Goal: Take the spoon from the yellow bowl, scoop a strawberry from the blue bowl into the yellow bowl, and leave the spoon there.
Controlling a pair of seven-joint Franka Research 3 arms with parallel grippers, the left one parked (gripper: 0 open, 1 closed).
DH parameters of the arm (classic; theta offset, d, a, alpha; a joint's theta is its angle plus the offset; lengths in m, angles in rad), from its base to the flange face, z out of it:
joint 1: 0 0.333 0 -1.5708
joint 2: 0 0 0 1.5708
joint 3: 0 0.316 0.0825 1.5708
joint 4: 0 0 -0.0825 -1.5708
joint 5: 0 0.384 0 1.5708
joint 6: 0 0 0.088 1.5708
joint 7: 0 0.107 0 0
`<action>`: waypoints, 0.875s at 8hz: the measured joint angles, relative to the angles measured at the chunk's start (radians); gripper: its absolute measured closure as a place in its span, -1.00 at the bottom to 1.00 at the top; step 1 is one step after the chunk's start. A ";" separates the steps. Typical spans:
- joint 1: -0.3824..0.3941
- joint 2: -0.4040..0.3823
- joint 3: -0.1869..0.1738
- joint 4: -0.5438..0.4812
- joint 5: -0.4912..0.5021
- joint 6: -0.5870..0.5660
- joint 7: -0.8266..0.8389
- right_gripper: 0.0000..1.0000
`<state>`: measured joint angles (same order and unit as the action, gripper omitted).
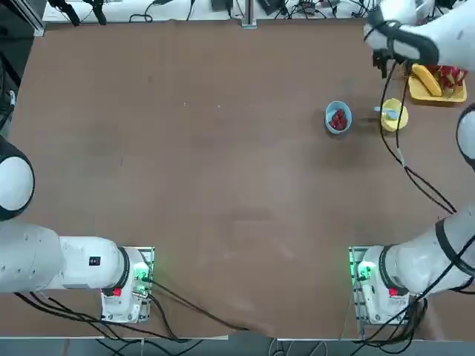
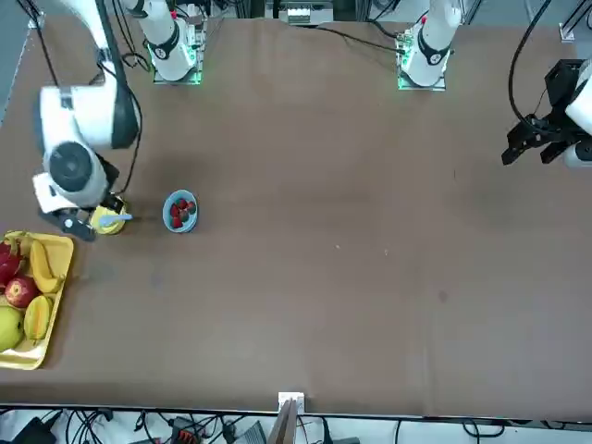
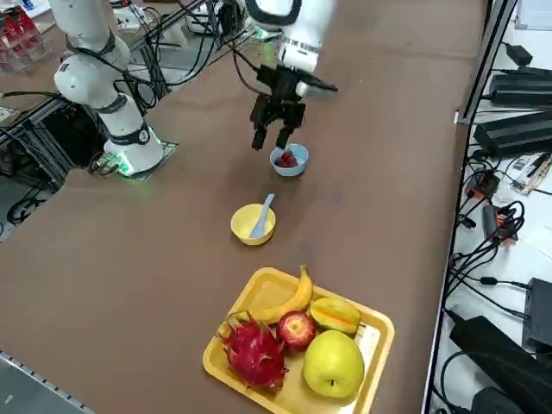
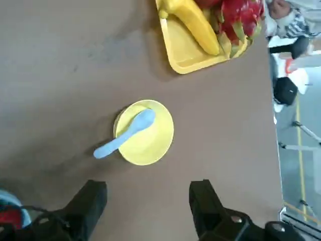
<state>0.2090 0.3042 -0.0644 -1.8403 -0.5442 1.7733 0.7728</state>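
The yellow bowl (image 1: 395, 117) (image 3: 251, 226) (image 4: 151, 141) stands on the brown table and holds the pale spoon (image 1: 387, 113) (image 3: 261, 216) (image 4: 125, 134). The spoon's scoop lies inside and its handle sticks out over the rim towards the blue bowl (image 1: 338, 118) (image 3: 289, 161). The blue bowl holds red strawberries (image 2: 180, 212). My right gripper (image 3: 270, 134) (image 4: 148, 201) hangs open in the air above the two bowls, touching nothing. Both dark fingers (image 4: 203, 201) show, with the yellow bowl just beyond them.
A rectangular yellow tray (image 1: 415, 90) (image 3: 371, 332) (image 4: 180, 52) with a banana, an apple, a dragon fruit and other fruit sits near the table's right edge, close behind the yellow bowl. Cables trail from my right arm over the table.
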 joint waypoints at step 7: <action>0.090 0.239 -0.001 -0.003 -0.237 0.049 0.162 -0.92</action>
<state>0.2993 0.5432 -0.0656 -1.8436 -0.7815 1.8225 0.9350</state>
